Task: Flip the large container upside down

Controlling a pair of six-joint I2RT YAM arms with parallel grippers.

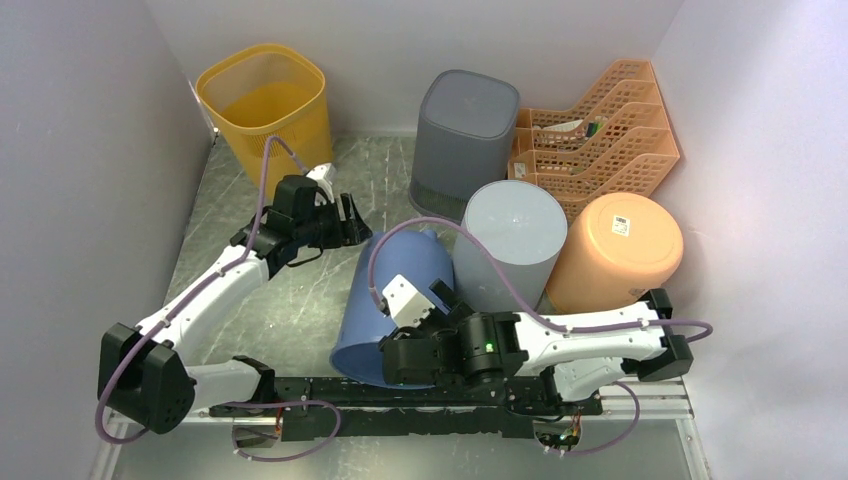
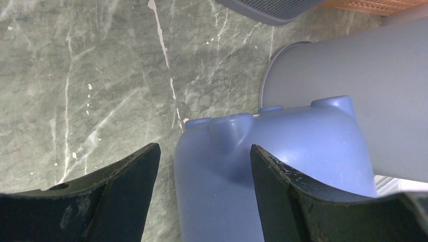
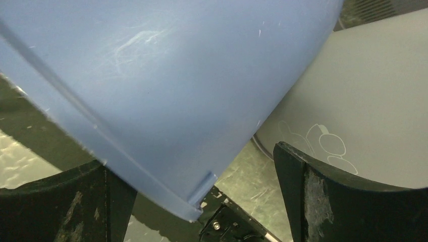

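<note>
Top external view: we see the blue bin [image 1: 395, 290] lying tilted on the marbled table [image 1: 300, 300]. Its base points toward the left gripper [image 1: 352, 222], its open rim sits low beside the right gripper [image 1: 392, 362], and its side rests against a pale grey round bin [image 1: 512, 245]. We judge the turn half done, since the blue bin is neither upright nor mouth-down. Both grippers are spread wide and hold nothing. The next move, as we read it, calls for the right gripper to close on the rim and lift it. The left wrist view adds what the overhead hides: the left gripper [image 2: 204, 151] has the base just ahead of and between its fingers, small moulded bumps line the base edge, and the grey bin [image 2: 353, 75] lies close beyond on the right. The right wrist view shows the right gripper [image 3: 189, 161] with the rim's lip hanging between its fingers, raised off the table. We cannot tell whether either finger touches it.
</note>
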